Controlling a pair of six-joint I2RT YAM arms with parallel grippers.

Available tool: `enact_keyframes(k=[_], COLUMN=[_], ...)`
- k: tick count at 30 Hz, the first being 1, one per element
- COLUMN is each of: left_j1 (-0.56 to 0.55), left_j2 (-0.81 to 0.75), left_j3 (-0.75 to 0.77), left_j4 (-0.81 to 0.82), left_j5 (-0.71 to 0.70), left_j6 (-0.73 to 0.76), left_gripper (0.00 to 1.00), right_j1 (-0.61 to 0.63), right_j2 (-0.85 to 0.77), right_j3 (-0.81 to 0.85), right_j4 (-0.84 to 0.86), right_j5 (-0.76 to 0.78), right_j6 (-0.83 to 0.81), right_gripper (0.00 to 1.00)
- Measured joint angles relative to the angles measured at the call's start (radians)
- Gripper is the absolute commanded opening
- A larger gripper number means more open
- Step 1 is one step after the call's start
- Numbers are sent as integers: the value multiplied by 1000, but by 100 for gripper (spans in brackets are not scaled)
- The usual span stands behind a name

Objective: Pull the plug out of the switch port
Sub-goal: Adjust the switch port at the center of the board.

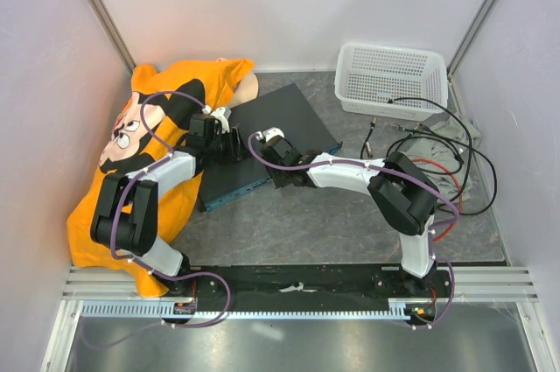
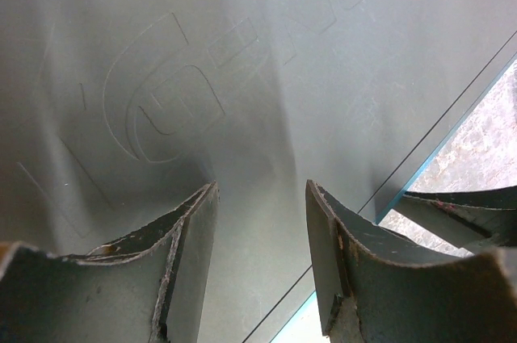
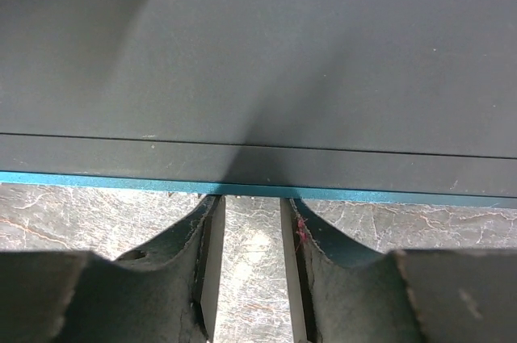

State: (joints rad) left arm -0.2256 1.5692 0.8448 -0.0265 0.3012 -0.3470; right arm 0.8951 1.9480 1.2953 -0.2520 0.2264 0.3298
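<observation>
The switch sits just ahead of right gripper (perhaps touching).

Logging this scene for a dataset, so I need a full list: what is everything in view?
switch: one, dark blue-grey with teal front edge, table centre
shirt: one, orange with cartoon print, left side
mesh basket: one, white, far right
cables: several, black plus one red, loose by the basket
table: one, mottled grey, beneath everything
left tool: one, dark, open over the switch top
right tool: one, dark, open at the switch's teal edge
</observation>
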Motion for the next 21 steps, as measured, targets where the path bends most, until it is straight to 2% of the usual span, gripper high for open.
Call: enact_keyframes(k=[6,10,12,13,21], left_j1=[5,6,7,8,9], left_j2=[3,5,7,8,12], left_j3=[2,4,6,6,8], left_j4=[0,0,1,1,5], left_j5=[12,15,15,15,16], left_j6=[0,0,0,0,-1], left_gripper=[57,56,56,56,56], right_j1=[-1,-1,-3,-4,-15], right_j2=[2,2,2,2,-1], right_j3=[6,6,6,6,1], right_j4=[-5,-5,-5,-5,-10], right_j5=[-12,-16,-23,-29,-72], right_j6=[-5,-12,-17,-19,-40], right_gripper=[33,18,4,1,1])
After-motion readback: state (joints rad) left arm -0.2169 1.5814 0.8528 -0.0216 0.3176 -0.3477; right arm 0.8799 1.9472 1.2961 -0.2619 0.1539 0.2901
